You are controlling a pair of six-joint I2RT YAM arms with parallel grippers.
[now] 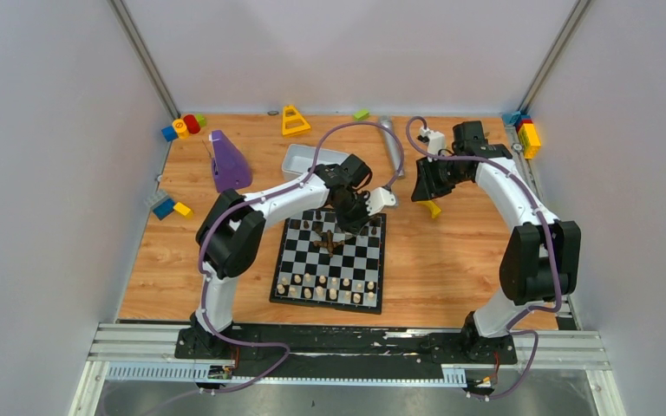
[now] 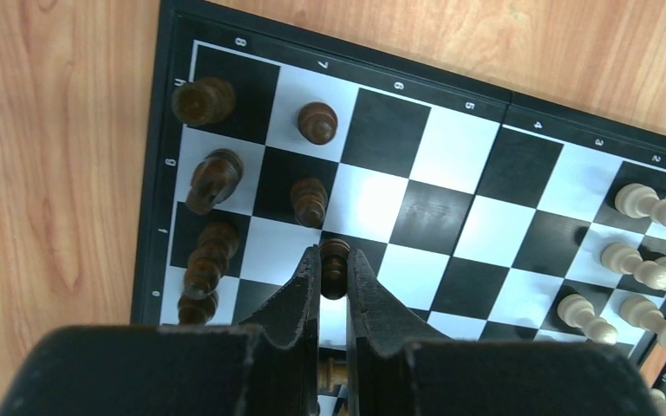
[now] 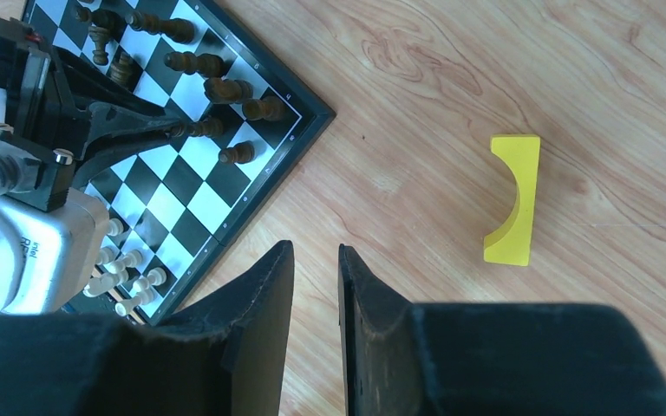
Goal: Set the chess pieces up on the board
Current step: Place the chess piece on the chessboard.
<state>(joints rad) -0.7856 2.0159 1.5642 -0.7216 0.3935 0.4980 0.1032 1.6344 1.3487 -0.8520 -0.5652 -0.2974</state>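
Observation:
The checkered board (image 1: 325, 303) lies at the table's middle. Pale pieces (image 1: 325, 286) stand in rows at its near edge, and dark brown pieces (image 2: 212, 178) stand along its far edge. My left gripper (image 1: 347, 227) is low over the far half of the board. In the left wrist view the gripper (image 2: 334, 256) is shut on a dark brown pawn (image 2: 336, 270) standing on a square of the board (image 2: 451, 147). My right gripper (image 1: 422, 192) hangs over bare wood to the right of the board (image 3: 182, 208). In the right wrist view the gripper (image 3: 316, 249) is empty, with a narrow gap between the jaws.
A yellow arch block (image 3: 513, 199) lies on the wood right of the board. A white tray (image 1: 308, 160) stands behind the board and a purple wedge (image 1: 225, 160) to its left. Coloured blocks sit at the back left corner (image 1: 182, 127) and back right corner (image 1: 527, 134).

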